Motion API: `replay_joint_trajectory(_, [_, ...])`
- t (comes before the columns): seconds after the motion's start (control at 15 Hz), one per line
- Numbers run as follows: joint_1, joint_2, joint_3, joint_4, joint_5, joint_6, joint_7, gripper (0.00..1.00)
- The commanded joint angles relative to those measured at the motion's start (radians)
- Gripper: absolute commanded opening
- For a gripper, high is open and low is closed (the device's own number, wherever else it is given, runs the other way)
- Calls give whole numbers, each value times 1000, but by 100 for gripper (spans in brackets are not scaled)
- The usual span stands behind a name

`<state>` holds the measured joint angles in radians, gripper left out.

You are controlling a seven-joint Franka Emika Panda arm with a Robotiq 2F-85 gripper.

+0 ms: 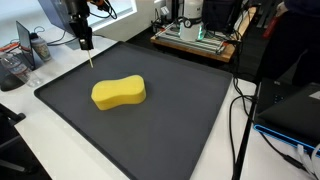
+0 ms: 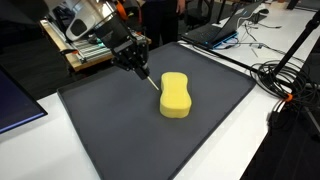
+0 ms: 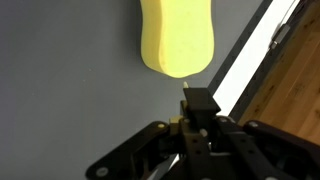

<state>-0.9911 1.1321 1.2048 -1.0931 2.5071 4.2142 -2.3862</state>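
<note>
**Closed gripper held a thin stick beside the yellow sponge**

In an exterior view, the gripper point(image 1: 87, 46) hung over the far corner of the dark mat point(image 1: 190, 115). Its fingers were pressed together on a thin stick point(image 1: 91, 60), which pointed down at the mat. The yellow sponge point(image 1: 118, 93) lay flat near the middle of the mat, near the stick's tip but apart from it. Whether the tip touched the mat could not be told.

In an exterior view from another place, the gripper point(image 2: 140, 72) came in at a slant. The thin stick point(image 2: 152, 84) jutted from the closed fingers toward the yellow sponge point(image 2: 175, 95), its tip just beside the sponge's near end. The sponge rested on the dark mat point(image 2: 110, 135), and cables point(image 2: 285, 75) lay on the white table beyond the mat's edge.

In the wrist view, the fingers point(image 3: 200, 102) were shut, with only a pale sliver of the thin stick point(image 3: 185, 86) showing past them. The yellow sponge point(image 3: 177, 35) lay just ahead on the dark mat point(image 3: 60, 80).
</note>
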Motion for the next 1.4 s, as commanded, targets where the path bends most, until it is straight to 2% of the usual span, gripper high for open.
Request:
replay_joint_trajectory(0.0, [80,51,-30,108,0,39,58,3])
replay_joint_trajectory(0.33, [153,98,-83,237,-3,37,137,3])
replay_joint_trajectory(0.53, [183,108,-116,275,-5,39,178,3])
replay_joint_trajectory(0.87, [229,70,-182,221,2,30,245,3])
replay_joint_trajectory(1.13, [240,70,-164,197,2,25,285,3])
replay_joint_trajectory(1.33, [218,48,-148,157,2,24,321,3])
